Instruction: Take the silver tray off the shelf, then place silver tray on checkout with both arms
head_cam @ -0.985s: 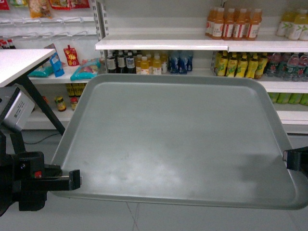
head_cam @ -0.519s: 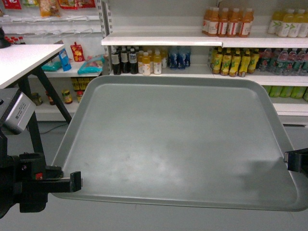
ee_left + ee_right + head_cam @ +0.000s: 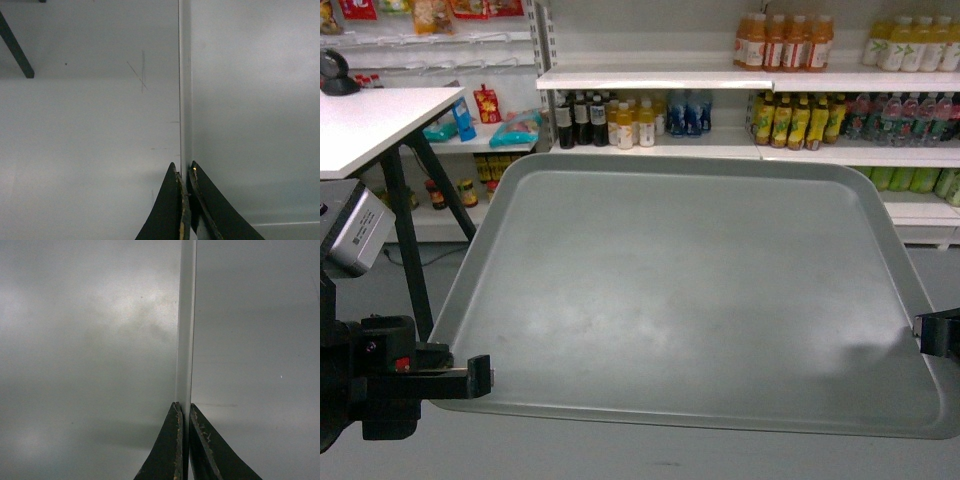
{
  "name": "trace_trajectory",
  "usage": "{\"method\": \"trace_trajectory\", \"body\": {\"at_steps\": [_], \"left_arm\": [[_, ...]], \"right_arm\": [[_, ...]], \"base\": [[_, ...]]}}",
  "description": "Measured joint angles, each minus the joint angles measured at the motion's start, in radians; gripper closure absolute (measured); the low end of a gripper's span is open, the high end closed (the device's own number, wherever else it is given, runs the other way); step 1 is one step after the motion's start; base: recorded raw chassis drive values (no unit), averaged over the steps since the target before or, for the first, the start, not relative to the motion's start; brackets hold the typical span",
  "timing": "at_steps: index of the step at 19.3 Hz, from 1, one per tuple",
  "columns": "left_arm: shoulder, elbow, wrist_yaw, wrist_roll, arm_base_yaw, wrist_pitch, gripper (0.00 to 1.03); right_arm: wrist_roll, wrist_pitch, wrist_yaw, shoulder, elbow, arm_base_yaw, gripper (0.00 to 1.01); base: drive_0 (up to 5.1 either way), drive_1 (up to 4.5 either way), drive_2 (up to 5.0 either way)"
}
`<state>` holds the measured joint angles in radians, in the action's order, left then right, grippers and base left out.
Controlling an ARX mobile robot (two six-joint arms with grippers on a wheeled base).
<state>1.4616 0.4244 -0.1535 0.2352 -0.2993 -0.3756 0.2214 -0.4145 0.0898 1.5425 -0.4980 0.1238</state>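
Note:
The silver tray [image 3: 690,290] hangs level in the air and fills most of the head view. My left gripper [image 3: 480,378] is shut on its near left rim, and my right gripper [image 3: 923,335] pinches its right rim at the frame edge. In the left wrist view the black fingers of the left gripper [image 3: 184,172] clamp the thin tray rim [image 3: 185,100]. The right wrist view shows the right gripper [image 3: 183,410] clamped on the rim [image 3: 187,315] in the same way. The white checkout [image 3: 370,120] stands at far left, above tray level. The white shelf [image 3: 650,78] runs behind.
A black round-headed scanner [image 3: 335,72] sits on the checkout, whose dark slanted legs [image 3: 415,240] stand close to the tray's left corner. Bottles [image 3: 620,120] and juice bottles [image 3: 785,42] fill the shelves behind. Snack packs hang at upper left. Grey floor lies below.
The background has drawn in toward the middle in the head view: the checkout shows more and its scanner has come into sight. Both grippers keep the same hold on the tray.

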Motion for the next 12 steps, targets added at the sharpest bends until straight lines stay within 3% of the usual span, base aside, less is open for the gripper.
{"method": "trace_trajectory", "body": {"at_steps": [12], "left_arm": [[0.002, 0.000, 0.000, 0.000, 0.002, 0.006, 1.00]], "right_arm": [[0.000, 0.003, 0.000, 0.000, 0.000, 0.001, 0.99]], "base": [[-4.8, 2.55, 2.6]]}}
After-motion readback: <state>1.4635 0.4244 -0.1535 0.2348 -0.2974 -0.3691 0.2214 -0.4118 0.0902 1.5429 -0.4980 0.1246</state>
